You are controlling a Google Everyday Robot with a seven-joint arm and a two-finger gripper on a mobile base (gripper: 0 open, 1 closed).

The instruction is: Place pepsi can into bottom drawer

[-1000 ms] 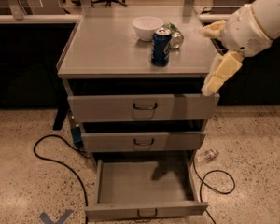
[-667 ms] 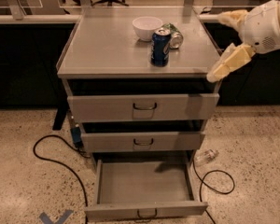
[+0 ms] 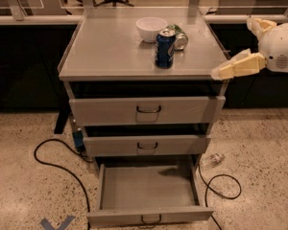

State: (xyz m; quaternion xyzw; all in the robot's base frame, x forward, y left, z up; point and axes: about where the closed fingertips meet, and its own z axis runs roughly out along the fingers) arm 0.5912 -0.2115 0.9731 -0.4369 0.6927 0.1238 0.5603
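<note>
Nearest, the bottom drawer [image 3: 149, 215] is pulled out to receive the pepsi can [image 3: 164, 48], which stands upright on the cabinet top [image 3: 110, 47] before a white bowl [image 3: 151, 28] and green can [image 3: 179, 36]; the gripper [image 3: 235, 49] hovers off the right edge, fingers spread, holding nothing.

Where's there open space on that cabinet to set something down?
Bare: cabinet top left of the bowl and pepsi can, and the open bottom drawer. Crowded: back right, where green can joins them. The end effector hangs off the top's right edge.
</note>
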